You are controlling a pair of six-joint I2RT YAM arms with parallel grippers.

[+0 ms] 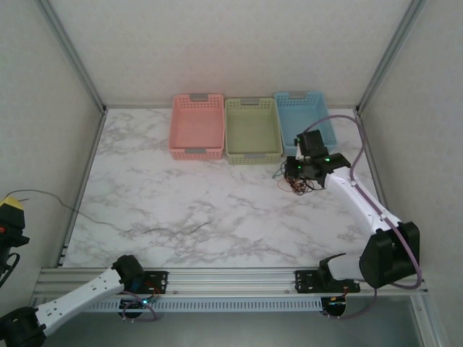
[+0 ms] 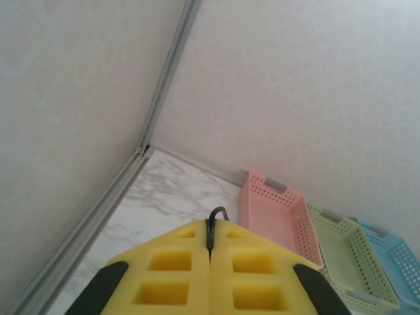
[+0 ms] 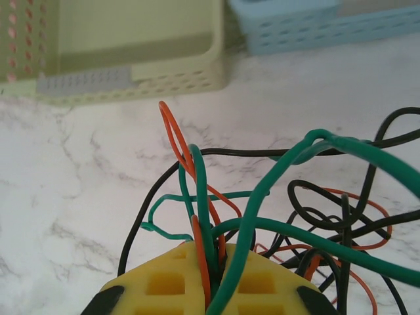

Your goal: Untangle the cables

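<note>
The cables (image 1: pixel 298 184) lie as a tangle of thin black, orange and green wires on the marble table, just in front of the blue basket. My right gripper (image 1: pixel 296 170) sits on top of the tangle. Seen from the right wrist, its yellow fingers (image 3: pixel 164 282) are shut on a green cable (image 3: pixel 205 197) and orange strands (image 3: pixel 200 256), with black loops (image 3: pixel 328 197) spread to the right. One thin black cable (image 1: pixel 173 230) stretches left across the table to my left gripper (image 1: pixel 10 210), beyond the table's left edge. That gripper (image 2: pixel 211 226) is shut on the black wire's end (image 2: pixel 217 212).
Three baskets stand in a row at the back: pink (image 1: pixel 196 135), green (image 1: pixel 252 130) and blue (image 1: pixel 307 119). Aluminium frame posts and white walls close in the table on the left, right and back. The right arm (image 1: pixel 362 202) reaches diagonally from the near right corner.
</note>
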